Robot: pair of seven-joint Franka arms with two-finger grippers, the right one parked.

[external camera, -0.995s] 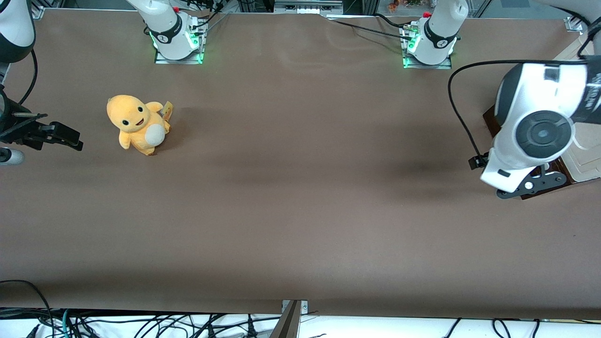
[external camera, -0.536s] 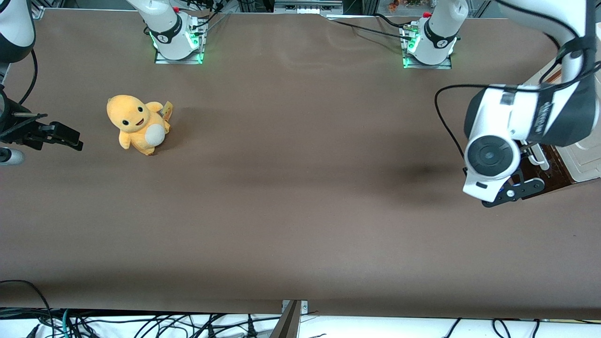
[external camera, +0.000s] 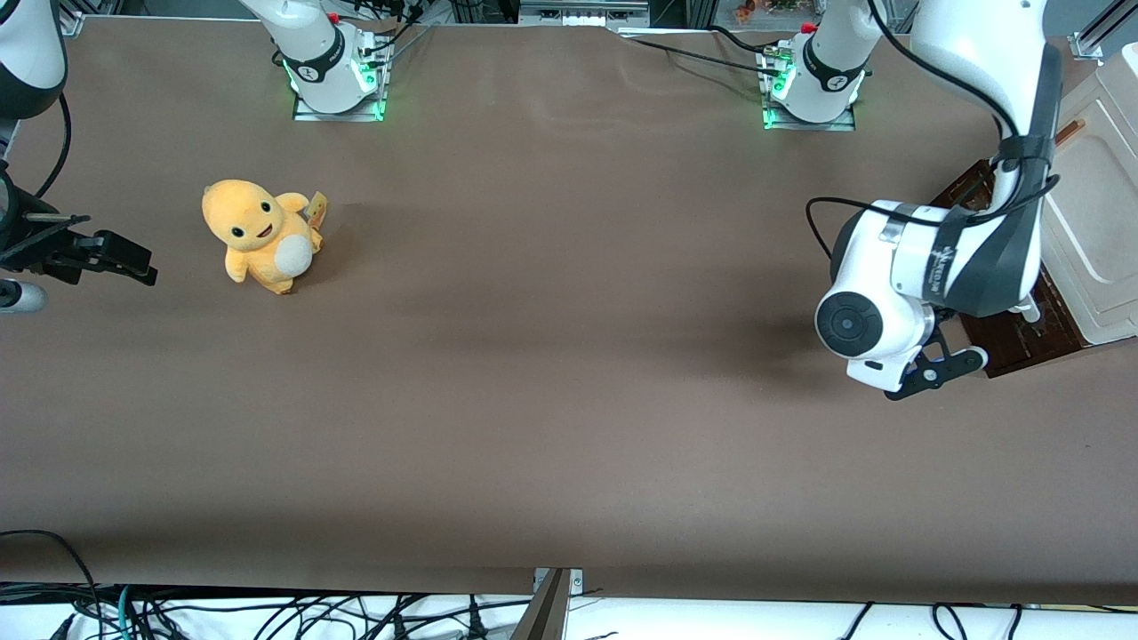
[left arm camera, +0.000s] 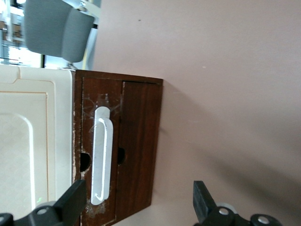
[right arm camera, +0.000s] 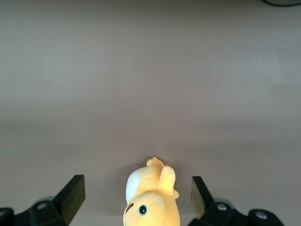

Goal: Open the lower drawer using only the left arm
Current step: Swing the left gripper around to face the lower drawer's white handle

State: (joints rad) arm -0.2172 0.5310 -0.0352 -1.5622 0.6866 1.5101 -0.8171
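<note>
The lower drawer (left arm camera: 101,101) is dark brown wood with a cut-out at its edge, and none of its inside shows. From the front it (external camera: 1022,342) shows under the cream panel at the working arm's end of the table. My left arm (external camera: 898,289) hangs just in front of it, its wrist covering part of the drawer. The left gripper (left arm camera: 136,207) is fully open in front of the drawer. Nothing is between its fingers. The upper drawer's handle lies well beyond the fingertips.
The cream panel (external camera: 1098,231) with a thin orange-brown bar (external camera: 1069,130) sits above the drawer. A yellow plush toy (external camera: 260,235) stands toward the parked arm's end of the table. Two arm bases (external camera: 813,84) are mounted farthest from the front camera.
My left arm has drawn away from the cabinet toward the middle of the table and lowered its wrist, uncovering more of the drawer and the cream panel. The drawer itself has not visibly moved.
</note>
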